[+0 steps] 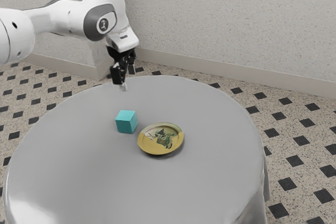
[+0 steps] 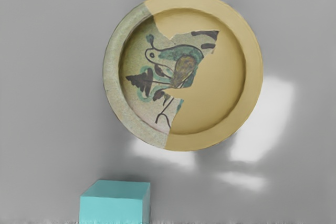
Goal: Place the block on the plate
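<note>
The black gripper (image 1: 125, 77) hangs in the air above the table's far edge, its fingers apart and nothing between them. A teal block (image 1: 126, 122) rests on the table, lower than the gripper and apart from it. Beside the block, toward the exterior view's right, lies a round yellow plate (image 1: 161, 139) with a painted bird design. In the wrist view the whole plate (image 2: 220, 93) is seen from above, and the block (image 2: 113, 208) is partly cut off by the picture's edge. Block and plate do not touch.
A round table (image 1: 205, 182) with a smooth grey cover carries both things. A pale speckled wall (image 1: 236, 19) stands behind it, above a floor with dark square tiles. Bright reflections lie on the tabletop near the plate in the wrist view.
</note>
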You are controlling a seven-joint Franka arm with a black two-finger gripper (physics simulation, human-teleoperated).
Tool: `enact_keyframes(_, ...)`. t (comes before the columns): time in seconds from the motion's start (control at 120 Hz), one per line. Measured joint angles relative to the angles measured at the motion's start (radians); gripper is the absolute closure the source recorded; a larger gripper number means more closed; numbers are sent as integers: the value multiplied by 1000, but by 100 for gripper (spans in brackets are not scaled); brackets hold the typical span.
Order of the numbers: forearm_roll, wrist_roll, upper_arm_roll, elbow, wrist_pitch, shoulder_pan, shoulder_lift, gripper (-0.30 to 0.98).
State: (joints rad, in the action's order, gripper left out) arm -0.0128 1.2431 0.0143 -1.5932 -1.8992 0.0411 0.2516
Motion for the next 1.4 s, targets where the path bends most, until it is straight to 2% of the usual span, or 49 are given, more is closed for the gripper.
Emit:
enact_keyframes(0.142,-14,-72,2,-7,35,1,-2,1)
enact_keyframes(0.35,-26,-152,32,-10,24,-5,107,0)
enact_keyframes(0.475,-5,-175,38,-24,-8,-41,149,0)
enact_keyframes(0.558,31,-170,39,-54,-55,-63,167,0)
enact_keyframes(0.692,67,-129,38,-60,-143,-79,209,0)
enact_keyframes(0.883,68,-38,38,-51,-213,-90,254,0)
enact_keyframes(1.4,71,181,40,72,-259,-111,387,0)
